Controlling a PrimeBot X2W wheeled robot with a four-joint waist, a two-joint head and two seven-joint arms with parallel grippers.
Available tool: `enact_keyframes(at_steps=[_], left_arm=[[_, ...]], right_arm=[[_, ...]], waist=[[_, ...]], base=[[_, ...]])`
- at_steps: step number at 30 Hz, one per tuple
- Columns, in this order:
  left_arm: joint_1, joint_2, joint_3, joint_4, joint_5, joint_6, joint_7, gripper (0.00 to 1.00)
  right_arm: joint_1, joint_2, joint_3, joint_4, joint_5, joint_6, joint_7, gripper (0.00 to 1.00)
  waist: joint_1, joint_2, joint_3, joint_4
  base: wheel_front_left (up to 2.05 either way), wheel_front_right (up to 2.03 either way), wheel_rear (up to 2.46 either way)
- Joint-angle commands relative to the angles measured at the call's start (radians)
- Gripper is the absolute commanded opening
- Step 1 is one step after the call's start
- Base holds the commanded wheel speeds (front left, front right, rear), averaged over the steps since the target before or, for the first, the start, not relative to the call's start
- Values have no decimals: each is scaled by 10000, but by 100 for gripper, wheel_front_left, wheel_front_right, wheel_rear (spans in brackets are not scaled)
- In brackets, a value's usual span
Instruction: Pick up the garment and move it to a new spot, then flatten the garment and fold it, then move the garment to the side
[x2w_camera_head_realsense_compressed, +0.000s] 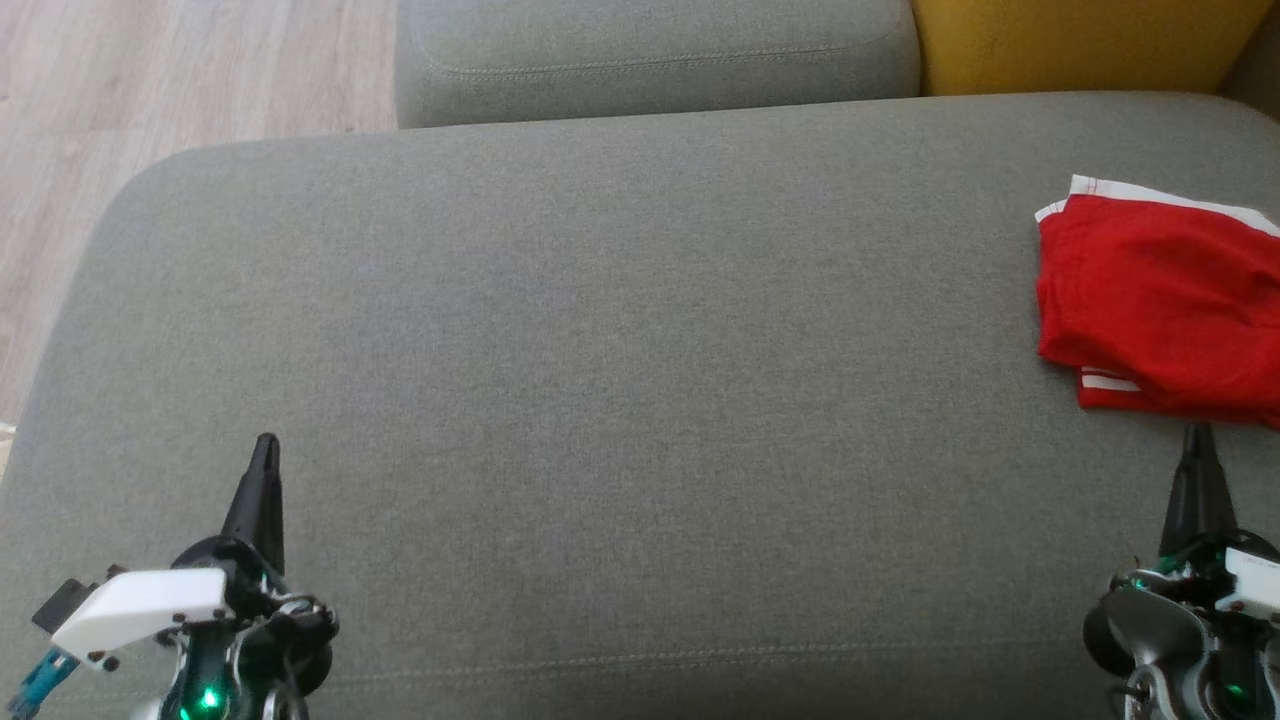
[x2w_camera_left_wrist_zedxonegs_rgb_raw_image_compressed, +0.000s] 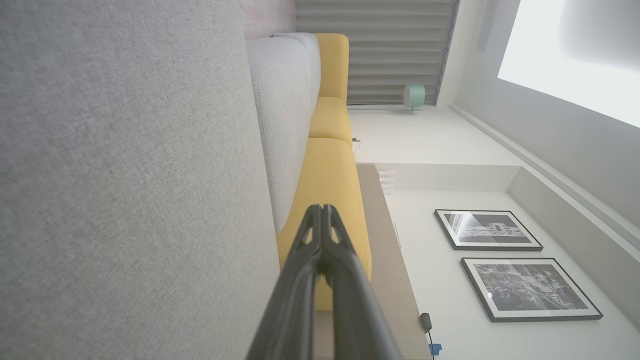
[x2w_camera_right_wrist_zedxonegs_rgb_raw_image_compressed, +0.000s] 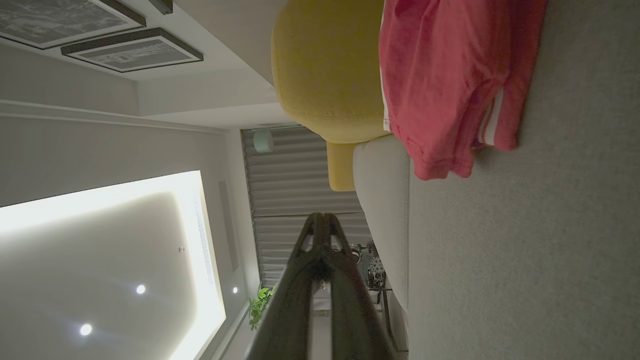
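On the wide grey cushion (x2w_camera_head_realsense_compressed: 600, 350) I see the red garment (x2w_camera_head_realsense_compressed: 1160, 300) folded at the far right edge, partly out of view. My right gripper (x2w_camera_head_realsense_compressed: 1197, 432) sits just short of its near hem, fingers pressed together and empty; my left gripper (x2w_camera_head_realsense_compressed: 266, 442), likewise closed, is well apart, so I'd judge the right arm leads

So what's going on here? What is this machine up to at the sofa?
A two-armed robot is working with a red garment on a grey sofa cushion. Neither arm is holding it at this moment. The left gripper and the right gripper are both shut and empty, near the cushion's front edge. The garment lies loosely folded at the cushion's right side, just ahead of the right gripper.
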Motion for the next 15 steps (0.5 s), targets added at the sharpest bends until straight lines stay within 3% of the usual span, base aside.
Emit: enact_keyframes(at_steps=[1,15], left_arm=[[-515,128,345,-265,-21,-73,36,0],[-520,81,411,-261,34,-73,89,0]], right_arm=[[-550,-142,196,-410,35,48,77,0],[-554,-100,138,-406,-13,48,124,0]], waist=[[0,0,0,1],[0,0,-1,1]], base=[[0,0,0],[0,0,0]])
